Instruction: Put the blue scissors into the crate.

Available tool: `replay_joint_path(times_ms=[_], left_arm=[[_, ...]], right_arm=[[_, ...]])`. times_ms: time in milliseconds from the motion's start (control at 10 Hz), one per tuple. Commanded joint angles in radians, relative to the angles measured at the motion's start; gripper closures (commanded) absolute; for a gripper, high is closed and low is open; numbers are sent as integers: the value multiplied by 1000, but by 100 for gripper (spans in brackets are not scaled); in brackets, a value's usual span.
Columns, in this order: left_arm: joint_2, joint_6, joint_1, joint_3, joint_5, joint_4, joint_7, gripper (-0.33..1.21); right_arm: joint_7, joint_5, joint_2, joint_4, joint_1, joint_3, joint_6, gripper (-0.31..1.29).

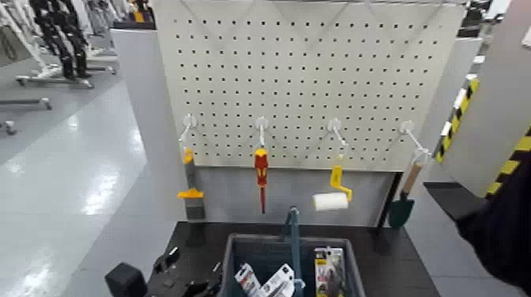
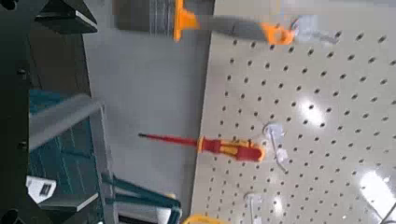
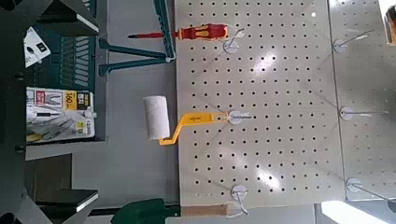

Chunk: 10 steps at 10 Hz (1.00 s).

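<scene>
The robot's black left tool [image 2: 79, 112] is wide open and empty beside the left part of the dark grey-blue plastic crate [image 1: 355, 272]. The black right tool [image 3: 79, 110], also open and empty, faces the crate and pegboard. White retail cards [image 1: 276, 281] lie inside the crate; whether the blue scissors are among them cannot be told. Beyond, the red-and-yellow screwdriver [image 1: 261, 167] and 3 other implements hang from the beige perforated metal pegboard [image 1: 300, 79].

Crate [image 1: 355, 268] cut off by head view's lower edge; printing on cards [image 1: 278, 281] illegible.
</scene>
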Motion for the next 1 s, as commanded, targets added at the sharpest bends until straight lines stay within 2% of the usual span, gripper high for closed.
replay_joint_path(times_ms=[100, 200, 300, 700, 1000], left_arm=[[-19, -143, 70, 33, -106, 17, 47, 10], [-20, -198, 109, 33, -142, 23, 142, 11], [-20, -204, 138, 25, -137, 17, 198, 12], [-6, -189, 150, 16, -188, -43, 204, 15], [-13, -163, 164, 16, -185, -57, 224, 15]], right_arm=[[-2, 0, -2, -6, 2, 4, 15, 8], [-5, 0, -2, -9, 5, 4, 16, 8], [-8, 0, -2, -11, 8, 2, 18, 8], [-13, 0, -2, -14, 12, 1, 21, 8], [-19, 2, -2, -23, 12, 2, 42, 13]])
